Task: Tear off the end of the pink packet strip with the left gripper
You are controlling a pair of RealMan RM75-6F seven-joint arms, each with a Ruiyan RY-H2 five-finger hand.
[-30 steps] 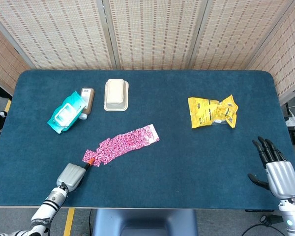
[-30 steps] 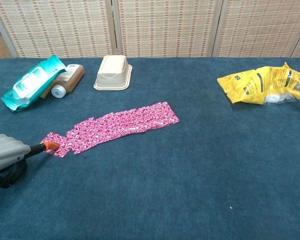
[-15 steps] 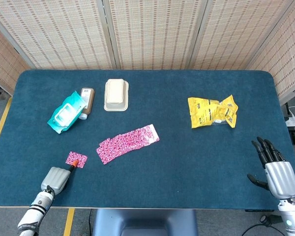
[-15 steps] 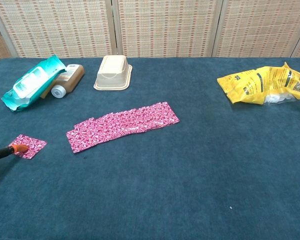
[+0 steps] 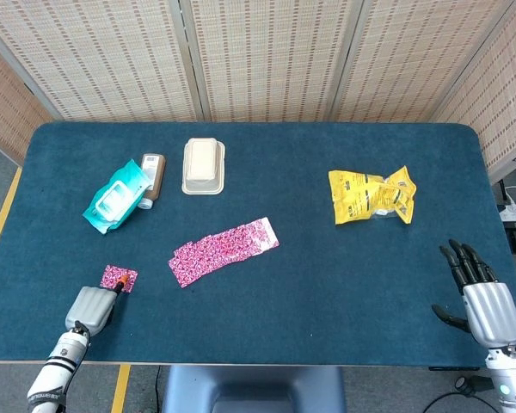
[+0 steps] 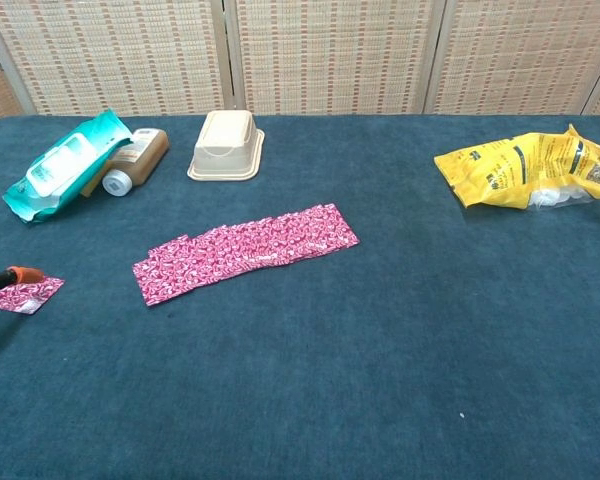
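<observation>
The pink packet strip (image 5: 223, 250) (image 6: 245, 251) lies flat near the table's middle, slanting up to the right. A single torn-off pink packet (image 5: 119, 278) (image 6: 20, 295) lies apart from it, well to the left. My left hand (image 5: 90, 306) sits at the front left of the table; its orange fingertip (image 6: 22, 273) presses on that packet's right part. In the chest view only the fingertip shows at the left border. My right hand (image 5: 482, 292) rests at the front right edge with its fingers spread and nothing in it.
A teal wipes pack (image 5: 113, 200) and a brown bottle (image 5: 151, 176) lie at the back left. Beside them stands a beige container (image 5: 203, 166). A yellow bag (image 5: 371, 196) lies at the right. The blue table (image 5: 327, 284) ends close behind both hands.
The end packet has come away from the strip. My left hand has dragged it left, opening a wide gap. The strip and right hand have stayed put.
</observation>
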